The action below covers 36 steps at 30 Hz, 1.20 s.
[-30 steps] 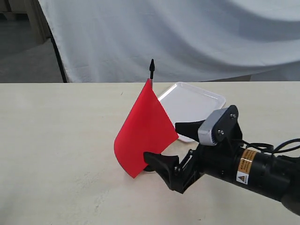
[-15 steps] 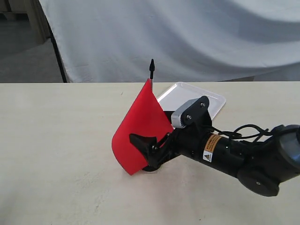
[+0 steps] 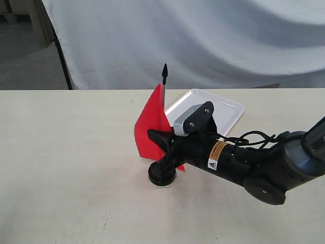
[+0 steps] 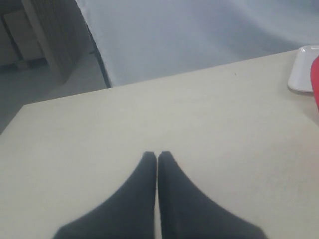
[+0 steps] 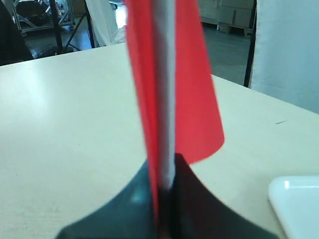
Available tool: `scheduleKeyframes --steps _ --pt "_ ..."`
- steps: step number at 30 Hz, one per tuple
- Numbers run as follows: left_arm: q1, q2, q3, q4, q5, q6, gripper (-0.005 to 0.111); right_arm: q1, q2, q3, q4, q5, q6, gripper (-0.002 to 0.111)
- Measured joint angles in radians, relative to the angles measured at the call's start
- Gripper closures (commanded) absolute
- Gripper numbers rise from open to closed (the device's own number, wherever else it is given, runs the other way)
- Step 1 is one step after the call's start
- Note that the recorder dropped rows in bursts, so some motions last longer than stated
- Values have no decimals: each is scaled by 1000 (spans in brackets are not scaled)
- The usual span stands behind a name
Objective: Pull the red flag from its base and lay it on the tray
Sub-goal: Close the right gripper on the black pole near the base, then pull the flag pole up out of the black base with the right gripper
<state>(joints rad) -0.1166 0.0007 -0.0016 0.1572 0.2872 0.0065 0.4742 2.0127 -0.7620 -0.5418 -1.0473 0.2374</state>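
Observation:
The red flag (image 3: 150, 127) stands upright in the round black base (image 3: 161, 176) near the middle of the table, its black tip pointing up. My right gripper (image 3: 163, 147) is shut on the flag's stick just above the base, with cloth bunched between the fingers; the right wrist view shows the pale stick and red flag (image 5: 192, 74) rising from the closed gripper (image 5: 164, 186). The white tray (image 3: 221, 109) lies behind the arm, its corner also in the right wrist view (image 5: 299, 199). My left gripper (image 4: 157, 157) is shut on nothing, over bare table.
A white cloth backdrop (image 3: 203, 40) hangs behind the table's far edge. The left wrist view catches the tray's corner (image 4: 304, 72) and a sliver of red at its right border. A cable runs along my right arm (image 3: 254, 162).
My right gripper moved left and in to the flag, then closed on its stick. The cloth got folded inward and the black base is now uncovered.

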Motion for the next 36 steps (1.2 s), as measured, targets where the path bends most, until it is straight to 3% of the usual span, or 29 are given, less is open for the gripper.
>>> scheduleKeyframes --steps 8,11,13,15,18,23,25,30,36 --pt "0 0 0 2 0 0 105 -12 -256 28 -78 51 -17 109" --pt "0 0 0 2 0 0 105 -46 -409 16 20 191 -160 109" --pt "0 0 0 2 0 0 105 -66 -460 -39 172 389 -391 109" --pt "0 0 0 2 0 0 105 -82 -444 -139 370 612 -768 109" --pt "0 0 0 2 0 0 105 -82 -336 -245 642 777 -1260 109" --pt "0 0 0 2 0 0 105 -82 -158 -319 988 654 -1970 109" --pt "0 0 0 2 0 0 105 -82 -100 -350 1048 599 -2129 109" --pt "0 0 0 2 0 0 105 -82 44 -428 1077 533 -2325 109" --pt "0 0 0 2 -1 0 105 -82 173 -504 1055 517 -2355 109"
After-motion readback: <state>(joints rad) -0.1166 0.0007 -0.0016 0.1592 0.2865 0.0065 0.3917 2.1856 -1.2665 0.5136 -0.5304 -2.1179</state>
